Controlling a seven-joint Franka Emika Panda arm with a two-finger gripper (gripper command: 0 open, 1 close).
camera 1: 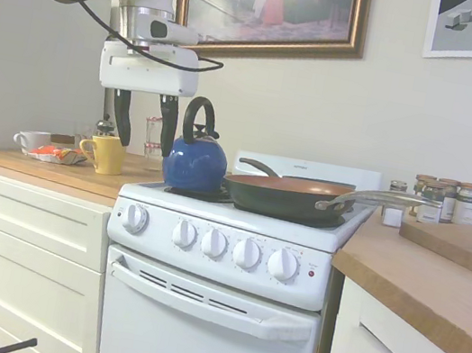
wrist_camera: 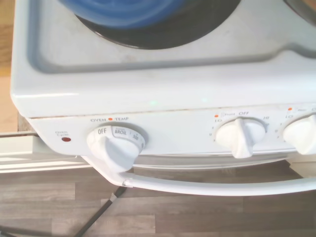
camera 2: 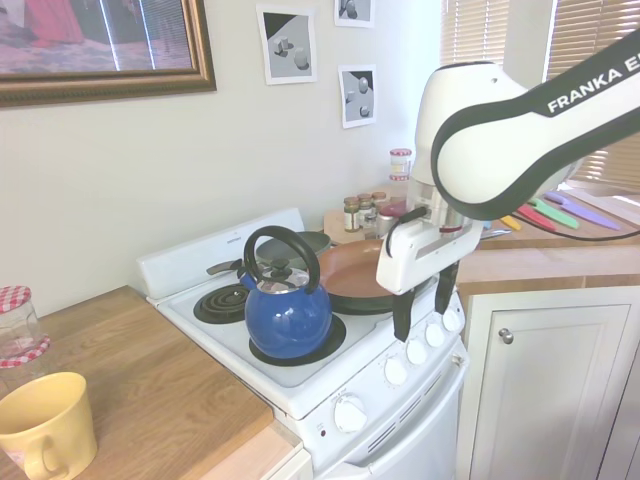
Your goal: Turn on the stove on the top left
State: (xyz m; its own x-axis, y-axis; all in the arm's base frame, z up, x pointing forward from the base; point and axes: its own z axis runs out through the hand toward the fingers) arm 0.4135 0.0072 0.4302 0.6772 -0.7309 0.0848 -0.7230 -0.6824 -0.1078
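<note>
We note the gripper (camera 1: 142, 128) hanging in the air with its two dark fingers (camera 2: 402, 312) pointing down and spread wide, holding nothing. Directly beneath it sits the stove (camera 1: 220, 320), its knob row (camera 1: 213, 243) below and just in front of the fingertips; no knob is touched. In the wrist view the oven knob (wrist_camera: 115, 141) points to OFF, and the next burner knob (wrist_camera: 241, 137) also sits under its OFF mark. Just behind the gripper, on the near burner, stands a blue kettle (camera 1: 195, 161) with a black handle. Beyond the kettle, farther along the cooktop from the gripper, lies a dark frying pan (camera 1: 292, 196). A yellow mug (camera 1: 105, 154) stands on the wooden counter (camera 1: 54, 168) beside the stove, behind the gripper's fingers.
</note>
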